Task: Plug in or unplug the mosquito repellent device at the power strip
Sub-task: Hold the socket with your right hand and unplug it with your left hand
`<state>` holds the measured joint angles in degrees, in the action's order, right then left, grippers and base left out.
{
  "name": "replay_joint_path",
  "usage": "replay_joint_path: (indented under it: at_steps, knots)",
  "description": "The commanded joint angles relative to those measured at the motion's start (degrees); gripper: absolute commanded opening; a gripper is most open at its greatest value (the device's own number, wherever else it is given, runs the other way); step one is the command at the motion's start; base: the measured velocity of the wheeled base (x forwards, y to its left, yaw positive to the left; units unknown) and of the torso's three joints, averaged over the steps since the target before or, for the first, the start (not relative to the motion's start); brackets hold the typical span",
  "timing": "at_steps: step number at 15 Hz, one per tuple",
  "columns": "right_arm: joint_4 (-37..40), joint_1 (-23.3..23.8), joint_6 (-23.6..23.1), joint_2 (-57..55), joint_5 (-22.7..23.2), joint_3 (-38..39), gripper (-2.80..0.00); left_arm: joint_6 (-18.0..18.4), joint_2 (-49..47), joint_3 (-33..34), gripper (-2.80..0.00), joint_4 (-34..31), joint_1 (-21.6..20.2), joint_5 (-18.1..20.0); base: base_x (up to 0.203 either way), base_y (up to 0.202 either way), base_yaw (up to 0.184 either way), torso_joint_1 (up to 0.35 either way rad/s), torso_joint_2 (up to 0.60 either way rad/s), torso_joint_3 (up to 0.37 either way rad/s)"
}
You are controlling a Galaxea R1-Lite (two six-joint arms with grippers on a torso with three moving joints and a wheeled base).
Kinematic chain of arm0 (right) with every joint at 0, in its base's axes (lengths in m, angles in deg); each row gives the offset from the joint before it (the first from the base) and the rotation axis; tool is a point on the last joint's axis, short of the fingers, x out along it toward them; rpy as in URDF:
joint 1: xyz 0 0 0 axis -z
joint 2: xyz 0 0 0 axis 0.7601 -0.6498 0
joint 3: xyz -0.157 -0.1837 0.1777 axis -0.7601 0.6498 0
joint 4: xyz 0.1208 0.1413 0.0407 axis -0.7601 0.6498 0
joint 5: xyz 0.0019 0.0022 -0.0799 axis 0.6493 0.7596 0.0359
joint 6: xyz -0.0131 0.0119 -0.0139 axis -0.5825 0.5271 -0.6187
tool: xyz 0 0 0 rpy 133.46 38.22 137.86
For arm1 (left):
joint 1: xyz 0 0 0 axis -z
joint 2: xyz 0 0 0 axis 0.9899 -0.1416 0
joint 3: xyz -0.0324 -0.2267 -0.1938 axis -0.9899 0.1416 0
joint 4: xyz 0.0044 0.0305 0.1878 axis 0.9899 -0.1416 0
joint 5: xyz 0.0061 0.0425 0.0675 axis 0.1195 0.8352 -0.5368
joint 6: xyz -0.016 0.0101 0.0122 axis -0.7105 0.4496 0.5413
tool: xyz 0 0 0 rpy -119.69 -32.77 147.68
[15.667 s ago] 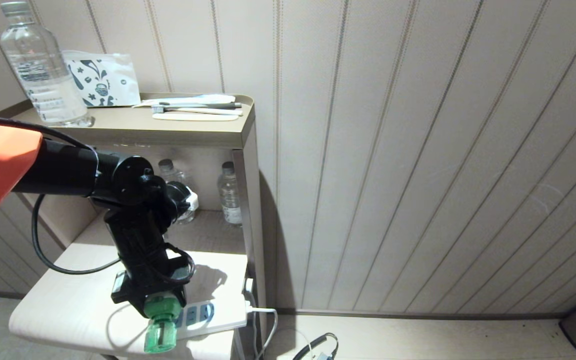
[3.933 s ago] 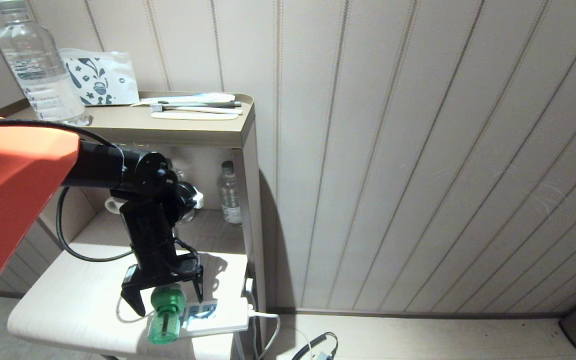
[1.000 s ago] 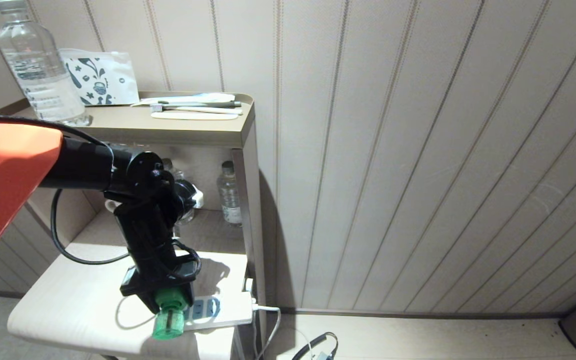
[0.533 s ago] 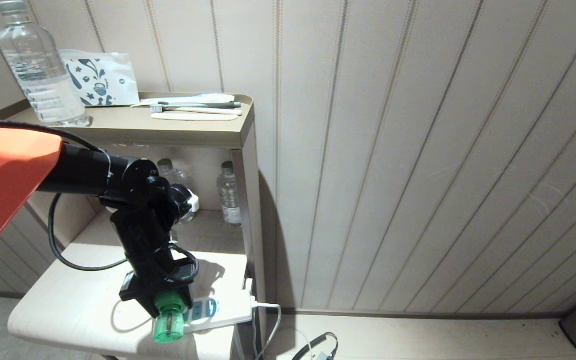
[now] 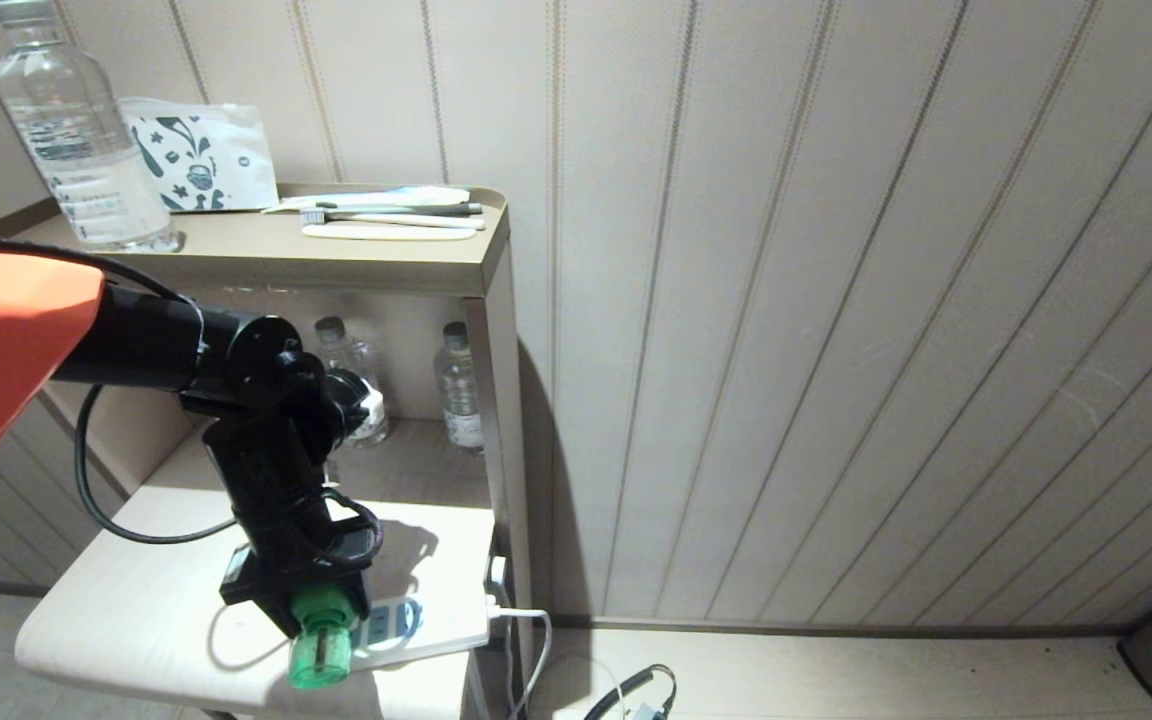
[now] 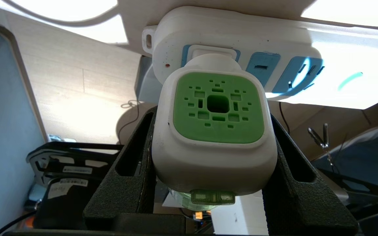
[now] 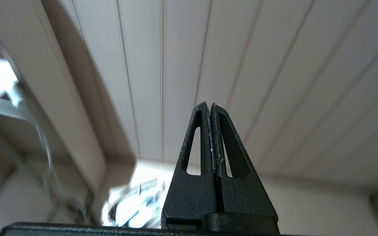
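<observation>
The left gripper (image 6: pixel 213 157) is clamped on the mosquito repellent device (image 6: pixel 213 131), keeping its plug square to the power strip (image 6: pixel 241 55) at twelve o'clock.

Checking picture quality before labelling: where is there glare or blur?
Left wrist view: the table by the power strip is blown out white; the device is sharp. Right wrist view: the background is smeared, with a bright patch. Head view: evenly lit, shadow beside the cabinet.

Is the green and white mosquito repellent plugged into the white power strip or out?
Plugged in: the repellent device sits against the strip's end socket.
</observation>
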<state>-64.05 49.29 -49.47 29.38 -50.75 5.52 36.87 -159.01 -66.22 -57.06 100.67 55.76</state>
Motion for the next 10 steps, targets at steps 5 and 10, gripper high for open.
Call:
replay_joint_path:
  at_steps: [5,10]
  knots:
    - [5.91,-5.56,4.26,-46.36,6.33,-44.69,-2.8,-0.2,1.09,-0.28,-2.8,-0.21,0.09,0.13,0.0,0.0,0.0,0.0,0.0,0.0]
    - [12.86,-35.29,18.37,-74.32,1.56,-66.62,-2.8,-0.19,2.12,-0.69,-2.8,-0.52,0.26,0.22,0.0,0.0,0.0,0.0,0.0,0.0]
